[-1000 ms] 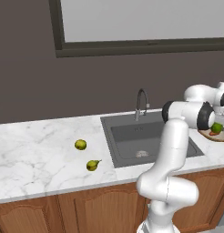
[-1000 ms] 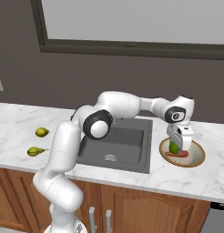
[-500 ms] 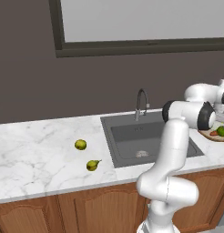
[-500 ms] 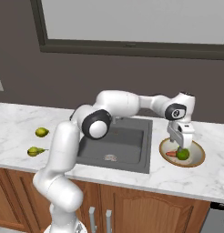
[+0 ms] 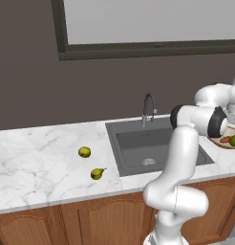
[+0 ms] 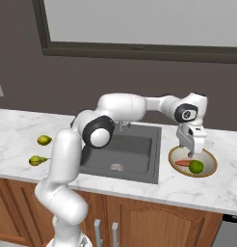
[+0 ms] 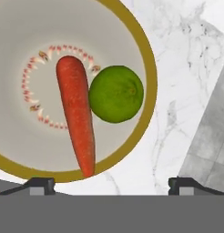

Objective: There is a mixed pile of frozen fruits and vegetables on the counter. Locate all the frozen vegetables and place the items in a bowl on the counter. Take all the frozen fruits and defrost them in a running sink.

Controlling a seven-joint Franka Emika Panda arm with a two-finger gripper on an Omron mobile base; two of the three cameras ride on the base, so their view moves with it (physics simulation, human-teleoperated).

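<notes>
Dark grey wall behind, with a wide dark-framed window point(image 6: 139, 24) up top. Below it, long white marble counter with grey veins point(image 5: 38, 153) over brown wooden cabinet doors point(image 6: 154, 222). Set into the counter, dark grey square recessed sink point(image 6: 125, 152) with round metal drain point(image 6: 116, 167) on its floor and tall curved metal faucet point(image 5: 147, 107) at the far edge; no water visible from the spout. White arm with dark joints point(image 6: 120, 108) reached across above the sink toward the right. Right of the sink, just beside it on the marble, shallow plate-like bowl with tan wooden rim and pale inside point(image 6: 209, 159). Above the bowl's far-left part, two-finger gripper point(image 6: 191, 152) pointed down, raised off the bowl; fingers spread apart, nothing between them, tips wide-set at the bottom of the hand view. Inside the bowl, slim tapered orange carrot point(image 7: 77, 118) lay flat, with the bright green lime-sized ball point(image 7: 116, 93) touching its side, both over a ring of small reddish marks on the bowl's floor. Well apart from these, left of the sink on the counter, dull yellow-green lemon-sized ball point(image 5: 84, 152) sat farther back, and small yellow-green pear with thin dark stem point(image 5: 96, 173) lay nearer the front edge, close to the ball but not touching it.
</notes>
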